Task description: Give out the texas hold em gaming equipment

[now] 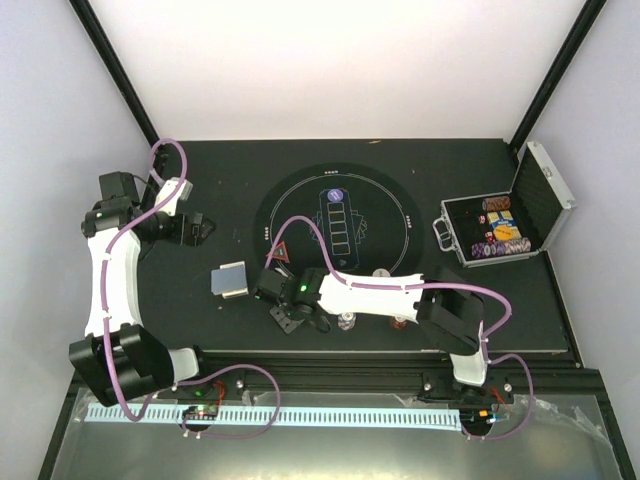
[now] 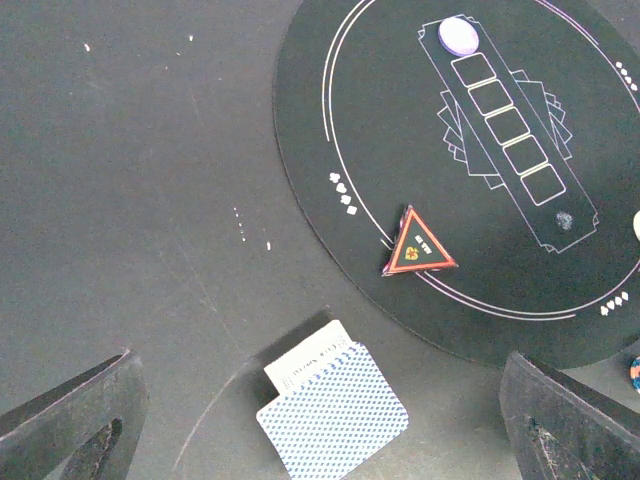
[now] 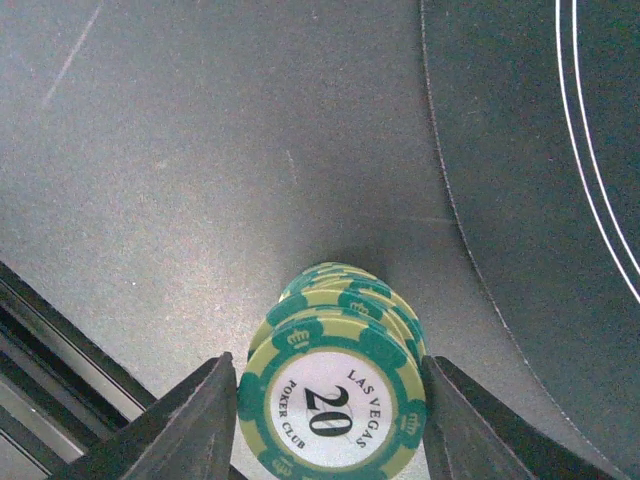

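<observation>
Right gripper (image 3: 328,430) half-closed, pinching staggered green chip stack (image 3: 335,395) from both sides, so lower chips may slip free on lifting; left gripper (image 2: 320,435) gapes wide, empty.

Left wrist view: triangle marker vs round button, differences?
The triangle marker is red with a dark centre; the round button is plain and pale. The marker sits on the ring lines near the edge of the mat, the button at the end of the box row. Both rest on it.

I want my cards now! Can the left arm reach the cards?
Probably yes. The left gripper is wide open, the cards lie uncovered just ahead of it, and nothing stands between them.
</observation>
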Available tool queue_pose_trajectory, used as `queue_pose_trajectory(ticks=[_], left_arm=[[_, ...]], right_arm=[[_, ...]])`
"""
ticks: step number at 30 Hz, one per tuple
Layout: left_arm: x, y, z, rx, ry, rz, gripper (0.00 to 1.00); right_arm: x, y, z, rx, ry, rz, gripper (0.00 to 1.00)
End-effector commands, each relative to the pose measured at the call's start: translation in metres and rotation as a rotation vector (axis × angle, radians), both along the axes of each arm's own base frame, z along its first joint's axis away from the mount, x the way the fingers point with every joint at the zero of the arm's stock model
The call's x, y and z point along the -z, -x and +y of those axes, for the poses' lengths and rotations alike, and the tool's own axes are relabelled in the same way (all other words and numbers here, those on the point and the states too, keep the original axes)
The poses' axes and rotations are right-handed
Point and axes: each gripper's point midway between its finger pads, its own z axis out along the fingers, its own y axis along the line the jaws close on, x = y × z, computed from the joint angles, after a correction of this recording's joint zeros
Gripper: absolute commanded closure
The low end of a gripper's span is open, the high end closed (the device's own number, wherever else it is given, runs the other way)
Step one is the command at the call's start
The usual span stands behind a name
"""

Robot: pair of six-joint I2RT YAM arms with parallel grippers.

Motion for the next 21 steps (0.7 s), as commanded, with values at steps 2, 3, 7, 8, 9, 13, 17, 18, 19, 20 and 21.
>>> queue_pose_trajectory(ticks=[2,3,7,8,9,13,17,18,19,20,21], left_arm=[[-0.0174,0.0006,0.0032,-0.008,-0.028,-0.04,0.01],[-0.0173,0.0007,0.003,-0.007,-0.028,-0.04,0.01],[-0.0184,0.0007,0.003,-0.006,-0.03,-0.043,0.01],[-0.0189,0.0007,0.0028,-0.007,-0.029,-0.044,0.01],[-0.0188,0.0007,0.0028,-0.007,-0.029,-0.044,0.01],[-0.0201,0.0009,0.0029,-0.007,-0.031,-0.048,0.01],[-0.0212,0.0008,0.0037,-0.008,-0.037,-0.051,0.01],[-0.0213,0.0007,0.0034,-0.008,-0.036,-0.051,0.01],[-0.0213,0.0007,0.0036,-0.007,-0.037,-0.052,0.01],[-0.0216,0.0006,0.0039,-0.007,-0.04,-0.053,0.01],[-0.0213,0.0003,0.0041,-0.008,-0.04,-0.053,0.01]], right_arm=[[-0.005,-0.0043,0.0045,0.004,-0.008,-0.018,0.51],[-0.0041,-0.0043,0.0043,0.004,-0.005,-0.018,0.52],[0.0003,-0.0048,0.0028,0.003,0.009,-0.018,0.52],[0.0015,-0.005,0.0022,0.004,0.015,-0.018,0.52],[0.0016,-0.0051,0.0021,0.004,0.016,-0.019,0.52],[-0.0002,-0.0064,0.003,0.005,0.01,-0.025,0.57],[0.0018,-0.0079,0.0016,0.004,0.024,-0.029,0.57],[0.0011,-0.0077,0.0017,0.001,0.022,-0.03,0.57],[0.0001,-0.0077,0.002,0.001,0.019,-0.031,0.59],[-0.0012,-0.0078,0.0021,0.001,0.016,-0.034,0.62],[-0.0033,-0.0084,0.0024,0.002,0.012,-0.037,0.65]])
